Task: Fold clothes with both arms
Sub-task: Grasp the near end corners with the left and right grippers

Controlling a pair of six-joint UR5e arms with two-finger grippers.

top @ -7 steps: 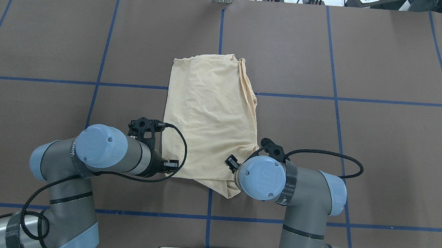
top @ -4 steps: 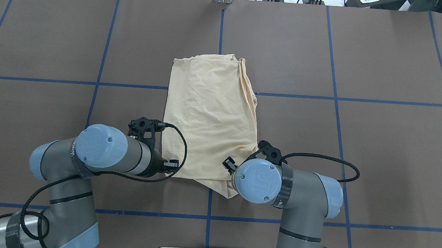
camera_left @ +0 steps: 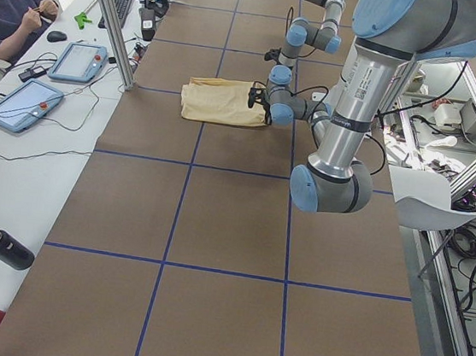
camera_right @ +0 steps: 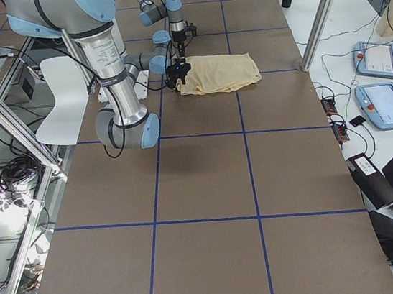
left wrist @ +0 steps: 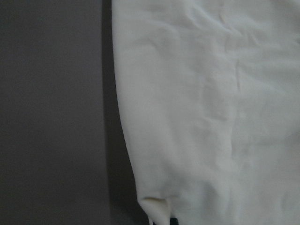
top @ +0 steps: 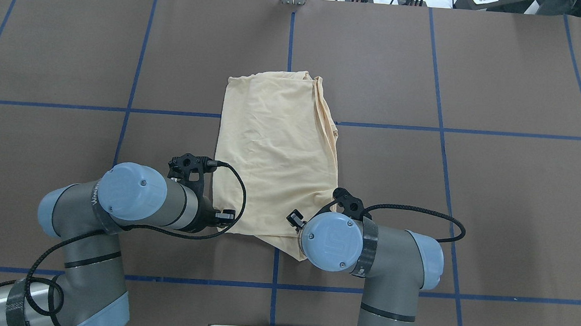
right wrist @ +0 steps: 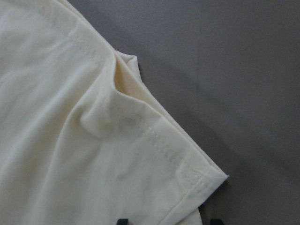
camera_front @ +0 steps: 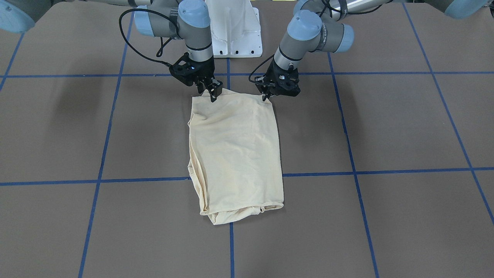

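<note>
The pale cream-yellow shirt [camera_front: 235, 154] lies folded into a tall rectangle at the table's middle [top: 276, 147], plain side up. Its print and label are hidden. My left gripper [camera_front: 266, 96] is at the shirt's near left corner. In the left wrist view the corner [left wrist: 154, 206] bunches at the dark fingertips, which are together at the bottom centre, shut on it. My right gripper [camera_front: 214, 92] is at the near right corner. In the right wrist view its fingertips [right wrist: 122, 221] stand apart, with the hemmed corner [right wrist: 187, 173] between them.
The white pedestal base [camera_front: 233, 34] stands just behind the grippers. Blue tape lines cross the brown table cover [top: 470, 194]. Beyond the table's far edge are tablets [camera_left: 79, 61], a seated operator [camera_left: 8, 6], a metal post [camera_left: 110, 17] and a dark bottle [camera_left: 6, 248].
My right arm's wrist has moved left and a little nearer the robot, over the shirt's near right corner, and that edge shifted slightly. The left arm has not moved.
</note>
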